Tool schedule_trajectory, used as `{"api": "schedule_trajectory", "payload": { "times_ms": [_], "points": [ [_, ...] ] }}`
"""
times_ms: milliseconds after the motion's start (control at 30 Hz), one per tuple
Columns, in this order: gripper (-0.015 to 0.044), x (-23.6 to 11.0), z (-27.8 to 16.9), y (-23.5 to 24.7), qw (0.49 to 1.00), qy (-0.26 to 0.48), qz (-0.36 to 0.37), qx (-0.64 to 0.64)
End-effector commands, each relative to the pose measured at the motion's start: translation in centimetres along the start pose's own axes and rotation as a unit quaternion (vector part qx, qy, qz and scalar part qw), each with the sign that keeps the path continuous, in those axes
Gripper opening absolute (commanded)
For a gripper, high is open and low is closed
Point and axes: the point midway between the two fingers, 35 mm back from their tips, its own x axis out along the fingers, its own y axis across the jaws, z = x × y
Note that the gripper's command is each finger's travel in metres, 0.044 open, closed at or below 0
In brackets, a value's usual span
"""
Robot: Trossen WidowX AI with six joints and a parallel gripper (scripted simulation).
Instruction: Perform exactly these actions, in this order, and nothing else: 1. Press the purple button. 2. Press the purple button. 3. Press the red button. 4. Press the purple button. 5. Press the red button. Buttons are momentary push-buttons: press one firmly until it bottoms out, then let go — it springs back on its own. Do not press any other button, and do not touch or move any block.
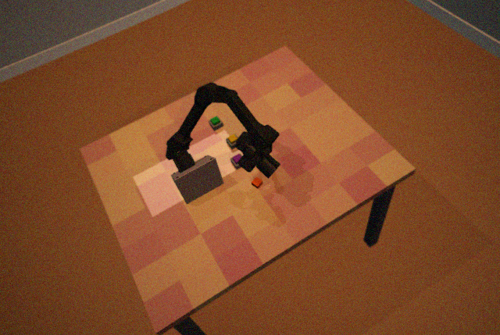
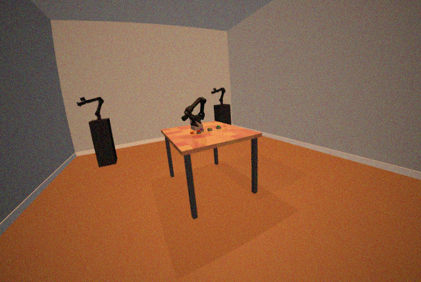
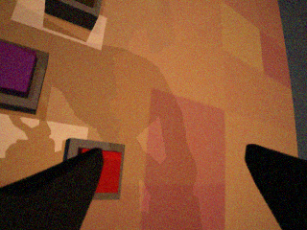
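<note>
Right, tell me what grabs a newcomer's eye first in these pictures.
The black arm arching over the middle of the checkered table, its open gripper hanging low with one fingertip in front of the red button. Next, the row of small coloured buttons beside it: purple, yellow, green.

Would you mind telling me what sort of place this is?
Probably a robot test room: bare walls, one table carrying an arm and small buttons, plus two more arms on black stands.

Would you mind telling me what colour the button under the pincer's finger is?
Red, in a grey frame; the wrist view shows it best.
</note>
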Motion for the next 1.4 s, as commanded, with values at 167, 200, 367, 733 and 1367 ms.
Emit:
{"api": "schedule_trajectory", "payload": {
  "times_ms": [167, 200, 367, 733, 1367],
  "points": [
    [0.04, -0.1, 1.5, 0.2, 0.968, -0.003, 0.041, -0.248],
    [0.04, -0.1, 1.8, 0.2, 0.952, -0.006, 0.05, -0.302],
    [0.04, -0.2, 3.3, 0.6, 0.829, -0.032, 0.092, -0.55],
    [0.04, -0.8, 6.2, 1.7, 0.357, -0.147, 0.134, -0.913],
    [0.04, -2.1, 9.1, 3.5, -0.366, -0.324, 0.042, -0.871]
  ]
}}
